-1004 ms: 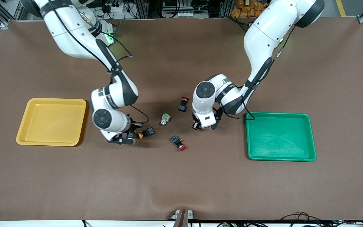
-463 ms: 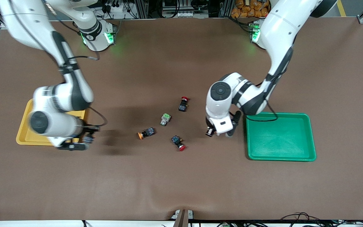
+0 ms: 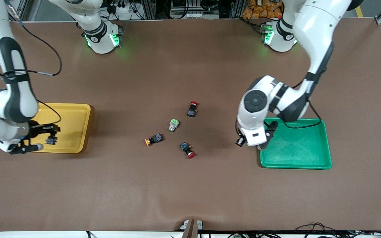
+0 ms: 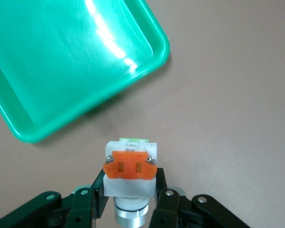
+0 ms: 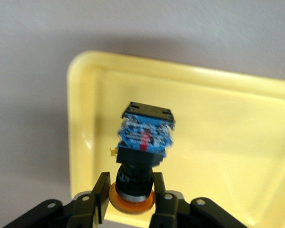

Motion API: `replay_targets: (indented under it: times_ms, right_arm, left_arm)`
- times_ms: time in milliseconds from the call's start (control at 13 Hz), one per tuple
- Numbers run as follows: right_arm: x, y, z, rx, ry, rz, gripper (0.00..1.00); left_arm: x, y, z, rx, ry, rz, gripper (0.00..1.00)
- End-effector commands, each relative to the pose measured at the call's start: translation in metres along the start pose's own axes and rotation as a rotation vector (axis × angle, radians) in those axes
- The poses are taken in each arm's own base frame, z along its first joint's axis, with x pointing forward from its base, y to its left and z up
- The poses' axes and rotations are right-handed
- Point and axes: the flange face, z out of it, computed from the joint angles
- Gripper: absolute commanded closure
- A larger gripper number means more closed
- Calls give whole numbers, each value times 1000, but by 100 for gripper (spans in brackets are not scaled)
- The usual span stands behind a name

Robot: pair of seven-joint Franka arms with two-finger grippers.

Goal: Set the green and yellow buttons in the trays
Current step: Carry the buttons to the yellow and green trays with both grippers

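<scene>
Now both arms carry buttons to trays. The right gripper [image 5: 130,202] holds a black button with a round orange cap [image 5: 145,142] over the shallow yellow plastic tray [image 3: 74,115]. The left gripper [image 4: 130,209] holds a white button with an orange block [image 4: 129,168] over the brown counter [image 3: 190,191], just beside the shallow green plastic tray [image 3: 309,165]. Next, let go inside. Two red-capped buttons [image 3: 187,149] lie well apart, blocking nothing.

Both tray floors bare; four switches [image 3: 174,130] clustered mid-table, broad open cloth [image 3: 190,191] all around.
</scene>
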Motion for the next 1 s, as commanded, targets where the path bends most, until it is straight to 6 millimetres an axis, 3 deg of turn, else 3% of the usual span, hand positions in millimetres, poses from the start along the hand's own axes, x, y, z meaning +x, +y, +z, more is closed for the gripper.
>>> replay_targets:
  times_ms: [0,154,309,772,926]
  right_arm:
    - [2,-19,0,12,-12,-30,0]
    - [9,-38,-2,14,-14,-48,0]
    - [30,-81,-7,44,16,-88,0]
    - [71,-166,-6,29,42,105,0]
    - [75,-225,1,63,34,179,0]
  left_arm:
    - [42,-26,-16,24,-27,66,100]
    - [81,-48,-7,41,-73,105,100]
    - [115,-67,2,49,-101,131,100]
    - [132,-83,23,75,-120,163,100]
    - [146,-91,31,84,-125,169,100]
